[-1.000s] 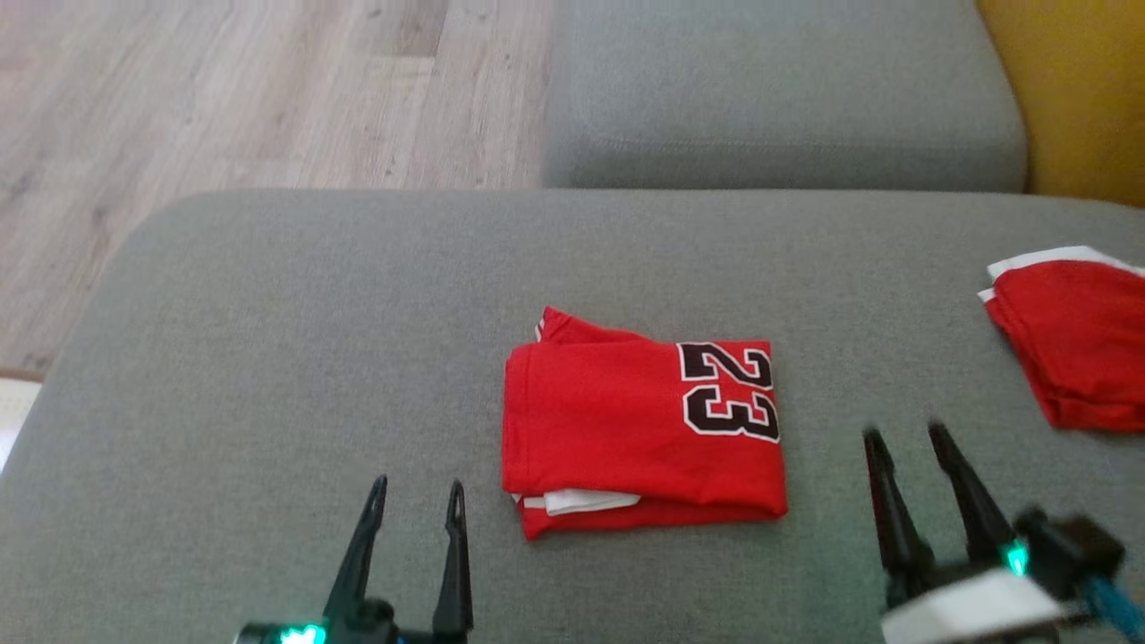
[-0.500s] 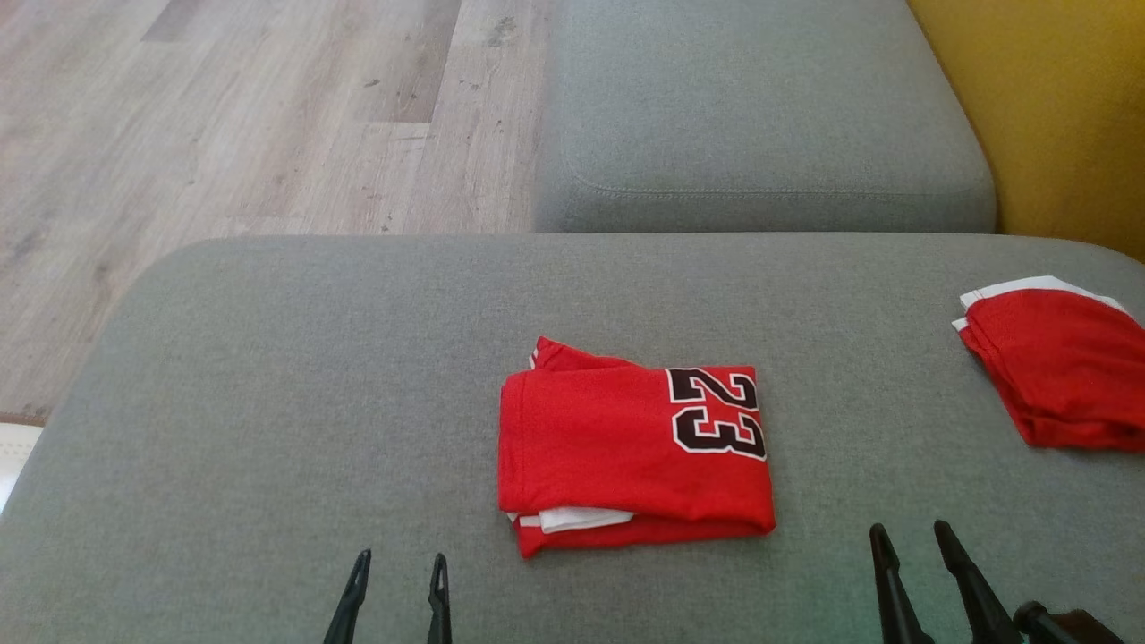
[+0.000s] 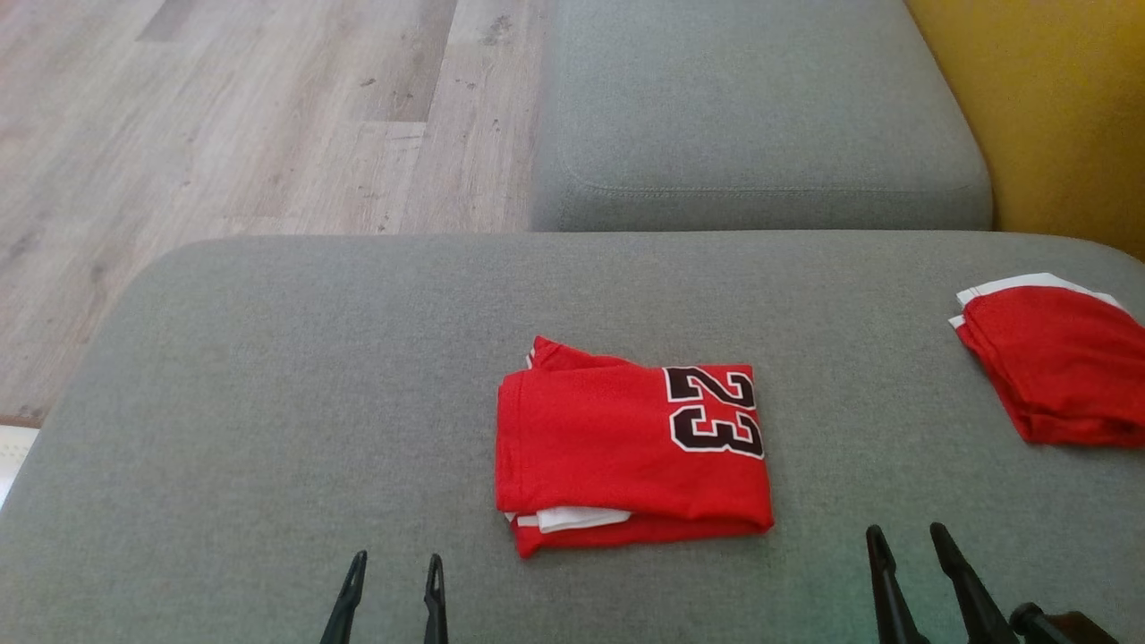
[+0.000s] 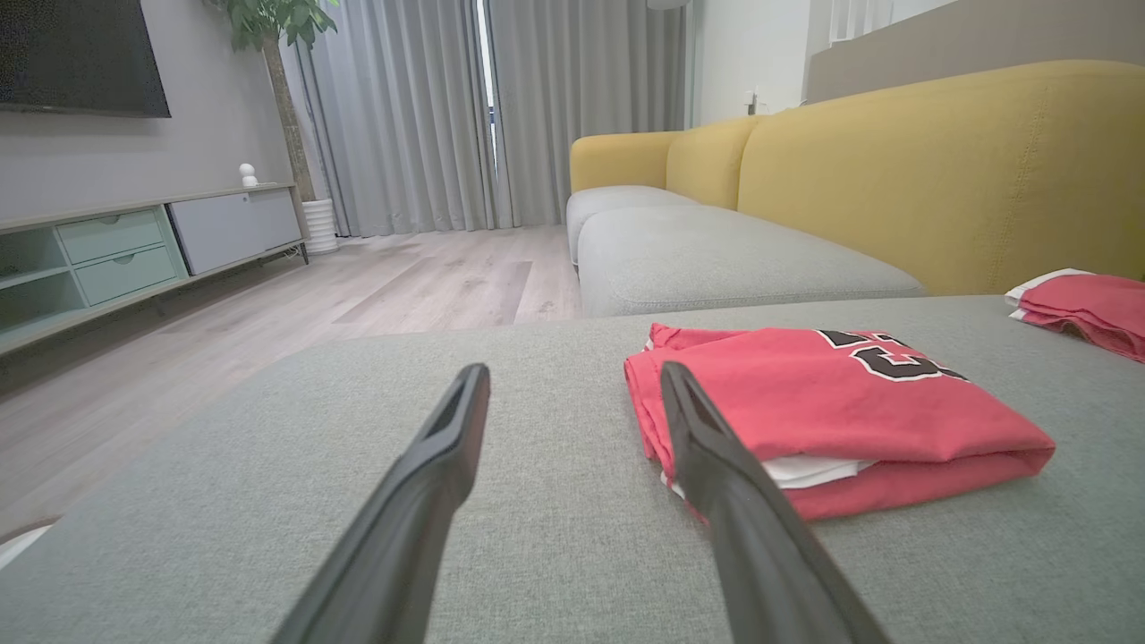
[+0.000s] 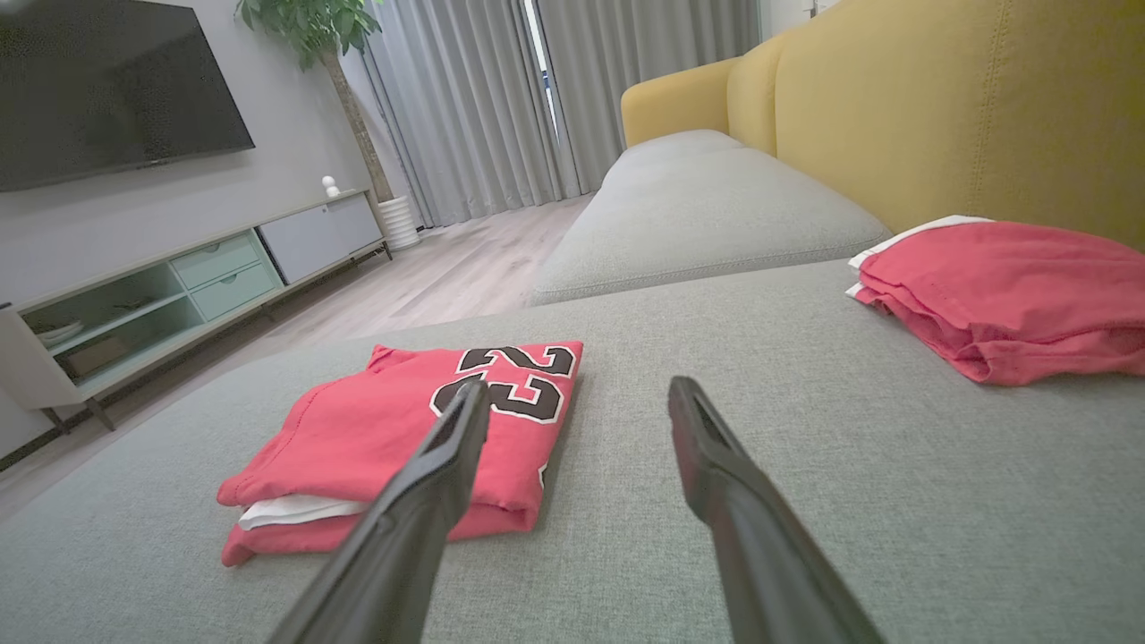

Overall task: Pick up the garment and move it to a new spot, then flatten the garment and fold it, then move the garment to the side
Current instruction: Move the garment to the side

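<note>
Head view: we find the folded red garment (image 3: 631, 447) at mid-frame on the grey cushion (image 3: 268, 402), its long axis running left to right, lying above and between our left claw (image 3: 396, 557) and right claw (image 3: 904, 529), both spread and empty; the left looks marginally nearer.

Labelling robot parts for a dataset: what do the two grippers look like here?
The left gripper and right gripper each have two long, slim, matte dark-grey fingers tapering to pointed tips, with a shallow slot near each tip.
</note>
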Available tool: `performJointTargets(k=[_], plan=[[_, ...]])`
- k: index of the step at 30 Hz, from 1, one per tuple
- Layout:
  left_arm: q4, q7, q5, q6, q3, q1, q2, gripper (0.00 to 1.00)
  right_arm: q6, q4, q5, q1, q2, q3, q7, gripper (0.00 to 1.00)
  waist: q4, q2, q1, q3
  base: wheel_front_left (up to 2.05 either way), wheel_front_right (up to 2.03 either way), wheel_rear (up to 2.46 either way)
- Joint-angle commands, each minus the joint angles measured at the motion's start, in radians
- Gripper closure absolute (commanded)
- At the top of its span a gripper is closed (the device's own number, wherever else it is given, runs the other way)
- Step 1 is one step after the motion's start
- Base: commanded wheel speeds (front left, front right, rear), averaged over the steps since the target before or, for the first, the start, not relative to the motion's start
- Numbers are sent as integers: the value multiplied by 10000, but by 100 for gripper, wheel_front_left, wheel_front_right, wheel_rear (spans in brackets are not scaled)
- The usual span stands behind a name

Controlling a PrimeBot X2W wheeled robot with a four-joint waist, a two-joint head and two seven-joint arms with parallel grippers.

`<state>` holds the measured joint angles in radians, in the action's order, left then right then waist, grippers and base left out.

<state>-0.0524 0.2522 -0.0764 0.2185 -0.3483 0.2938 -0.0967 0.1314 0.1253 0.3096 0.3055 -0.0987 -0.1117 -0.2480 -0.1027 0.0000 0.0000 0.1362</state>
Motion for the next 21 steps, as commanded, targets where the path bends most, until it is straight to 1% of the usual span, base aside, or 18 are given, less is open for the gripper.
performJointTargets(k=[1, 10, 14, 18, 21], plan=[[266, 95, 103, -45, 390, -348, 170, 0, -7, -261, -37, -459, -133, -197, -137, 0, 7, 0, 0, -20, 0, 0, 0], [203, 95, 151, -151, 378, -455, 260, 0, -7, -234, -100, -504, -176, -193, -137, 0, -78, 0, 0, -253, 0, 0, 0], [186, 95, 181, -205, 326, -571, 297, 0, -7, 2, 49, -737, -297, -453, -137, 0, -144, 0, 0, -543, 0, 0, 0], [136, 95, 216, -259, 189, -737, 345, 0, -7, 803, 609, -1440, -666, -1099, -133, 0, -257, 0, 0, -978, 0, 0, 0], [86, 95, 234, -289, 78, -876, 371, 0, -7, 1407, 1258, -2119, -966, -1544, 243, 0, -347, 0, 0, -1258, 0, 0, 0]])
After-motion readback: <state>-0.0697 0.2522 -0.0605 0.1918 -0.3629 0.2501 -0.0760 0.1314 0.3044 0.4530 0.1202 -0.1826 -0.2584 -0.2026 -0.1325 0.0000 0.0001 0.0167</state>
